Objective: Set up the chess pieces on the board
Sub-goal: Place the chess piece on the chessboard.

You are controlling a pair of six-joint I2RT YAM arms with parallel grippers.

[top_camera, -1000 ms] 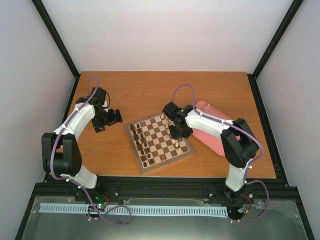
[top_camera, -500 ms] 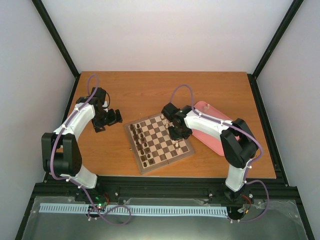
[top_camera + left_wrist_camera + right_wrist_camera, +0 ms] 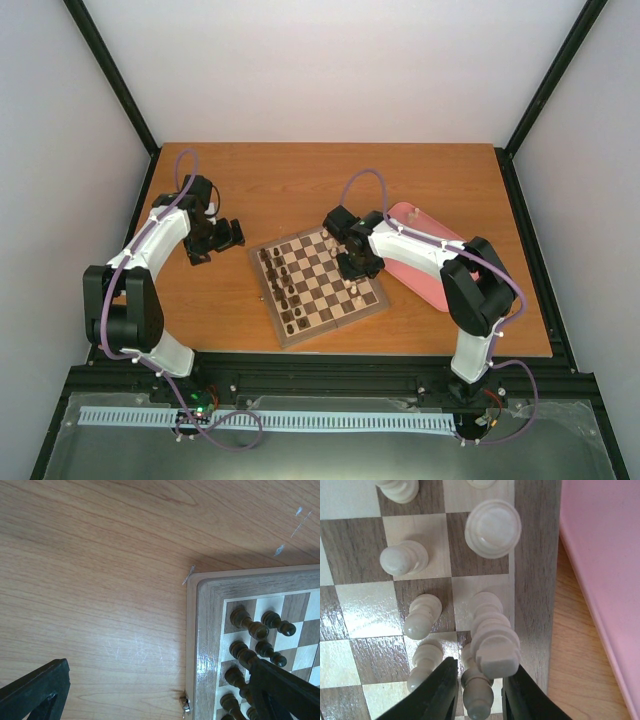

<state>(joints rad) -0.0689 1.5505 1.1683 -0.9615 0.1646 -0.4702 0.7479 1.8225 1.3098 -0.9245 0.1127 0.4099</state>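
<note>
The right gripper (image 3: 480, 682), black fingers narrowly apart, flanks one of the pale cream turned-wood chess pieces (image 3: 477, 695); whether it is clamped is unclear and its lower end is cut off. Others stand on the glossy checked wooden board (image 3: 536, 555), beside a smooth pink tray (image 3: 605, 555). The left gripper (image 3: 157, 680) gapes wide over the grained wooden table (image 3: 100, 580).

The right gripper (image 3: 358, 266) is holding still, over the right-hand rows of the board (image 3: 335, 321). The black wrist block behind it is holding still too. The purple cable (image 3: 360, 172) looping above it is not moving either. Over the last half second the arm is staying in place, the jaws low among the pale chess pieces (image 3: 352, 291).
</note>
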